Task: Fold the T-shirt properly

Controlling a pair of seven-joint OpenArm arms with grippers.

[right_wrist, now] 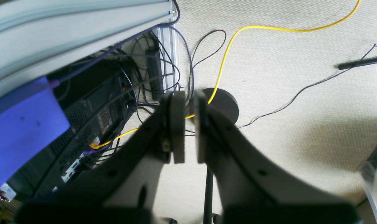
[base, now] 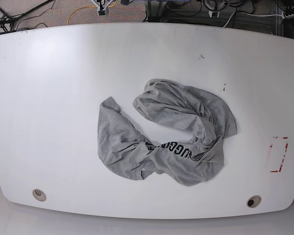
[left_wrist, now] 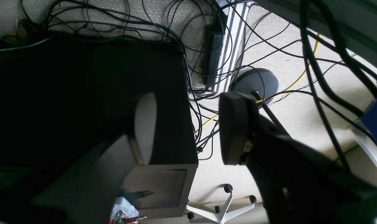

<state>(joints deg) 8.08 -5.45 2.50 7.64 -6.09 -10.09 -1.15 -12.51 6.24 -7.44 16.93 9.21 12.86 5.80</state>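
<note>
T-shirt (base: 166, 134) lying crumpled on white table (base: 54, 98); left gripper (left_wrist: 188, 127) jaws standing apart, right gripper (right_wrist: 188, 127) jaws nearly together, both gripping nothing

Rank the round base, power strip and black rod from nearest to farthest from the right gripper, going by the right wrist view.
1. Round base: just behind the right gripper, slightly right.
2. Power strip: up and left, among cables.
3. Black rod: far upper right.
</note>
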